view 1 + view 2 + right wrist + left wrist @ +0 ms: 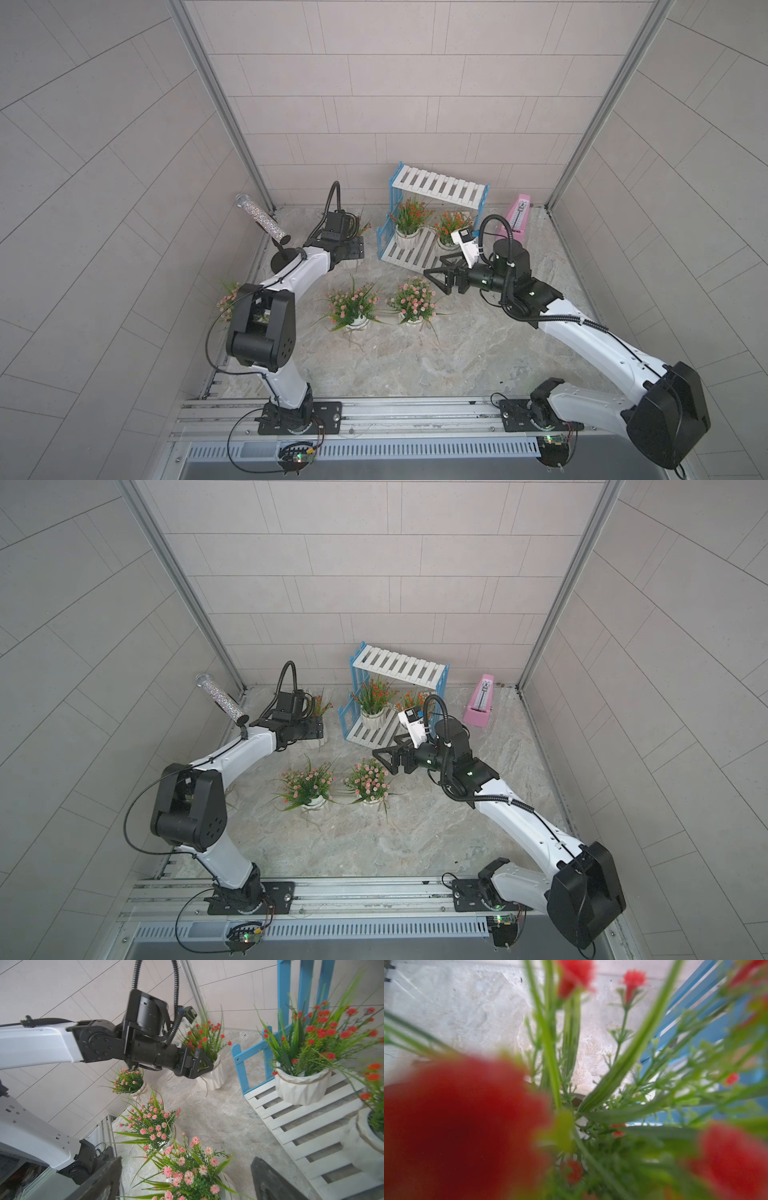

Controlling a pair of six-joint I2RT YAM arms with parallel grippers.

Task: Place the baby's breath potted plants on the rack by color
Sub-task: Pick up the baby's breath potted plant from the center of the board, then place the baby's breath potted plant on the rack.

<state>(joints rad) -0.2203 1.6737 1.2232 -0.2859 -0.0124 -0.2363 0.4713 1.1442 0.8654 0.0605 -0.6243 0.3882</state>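
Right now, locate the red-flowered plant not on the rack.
In both top views the red-flowered plant stands on the table just left of the rack; the right wrist view shows the left gripper at its pot.

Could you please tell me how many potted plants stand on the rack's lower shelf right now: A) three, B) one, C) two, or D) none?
C: in a top view, one orange-red plant and a second orange-red plant stand side by side on the lower shelf of the rack, whose upper shelf holds none.

The orange-red plants [307, 1043] and pale-pink plants [153, 1124] have green leaves and white ribbed pots [301, 1088]; the rack [436, 189] is white-slatted, blue-framed.
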